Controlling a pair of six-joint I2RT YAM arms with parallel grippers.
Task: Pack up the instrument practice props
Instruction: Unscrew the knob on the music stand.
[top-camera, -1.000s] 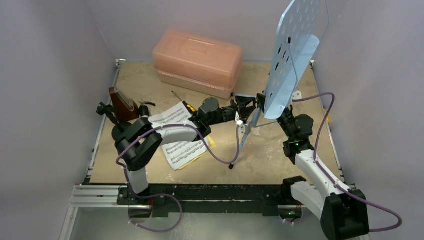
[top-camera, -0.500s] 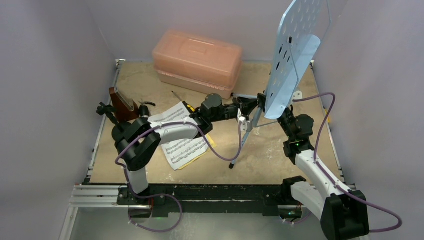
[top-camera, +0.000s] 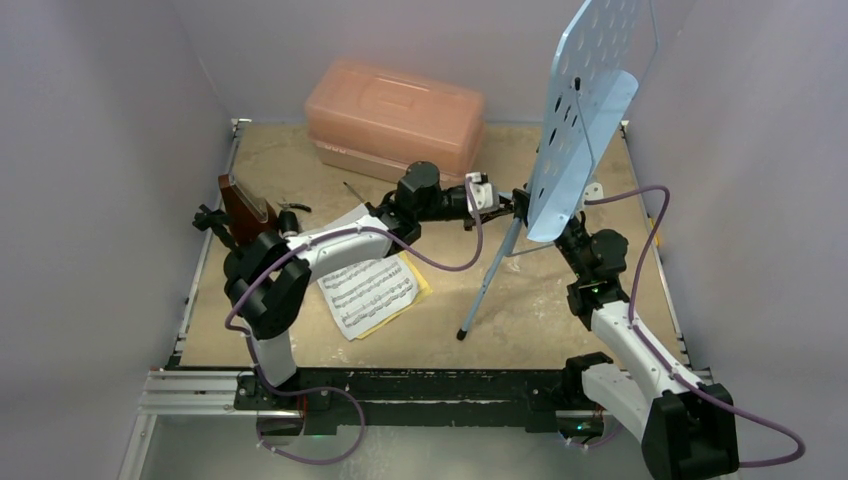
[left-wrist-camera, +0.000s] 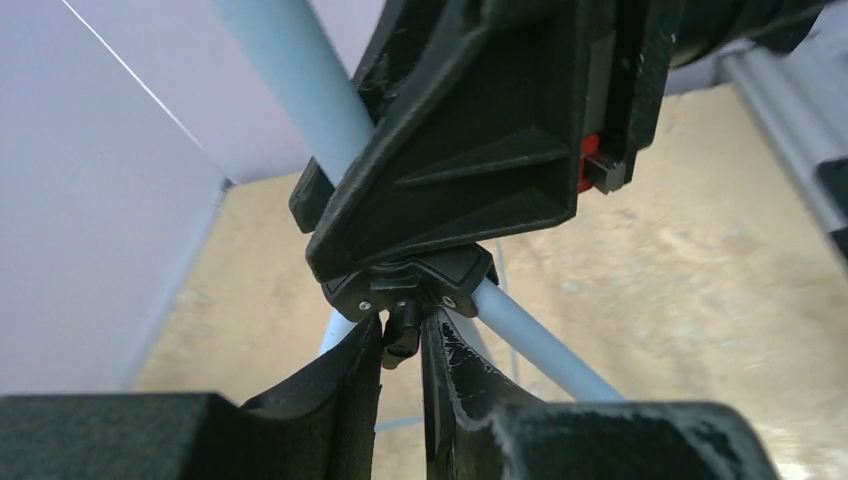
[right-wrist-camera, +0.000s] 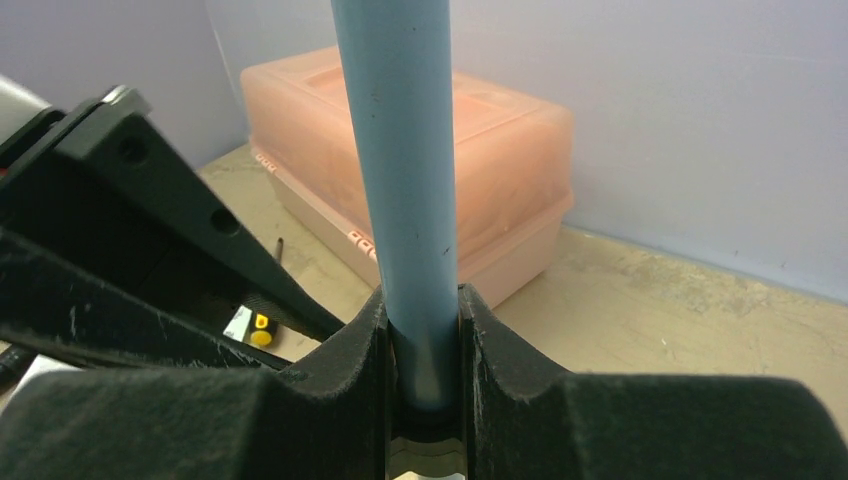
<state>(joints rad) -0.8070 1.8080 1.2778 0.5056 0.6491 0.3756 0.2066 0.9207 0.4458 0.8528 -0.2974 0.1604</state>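
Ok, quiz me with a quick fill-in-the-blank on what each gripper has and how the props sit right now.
1. The right gripper is shut on the music stand's ____ pole.
2. The left gripper pinches a small ____ knob on the stand.
3. The lid of the pink case is ____.
4. The white sheet music lies on a ____ page.
Missing words: blue, black, closed, yellow.

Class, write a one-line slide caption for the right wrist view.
Right gripper shut on the light-blue round music-stand pole, with a translucent pink plastic case behind it.
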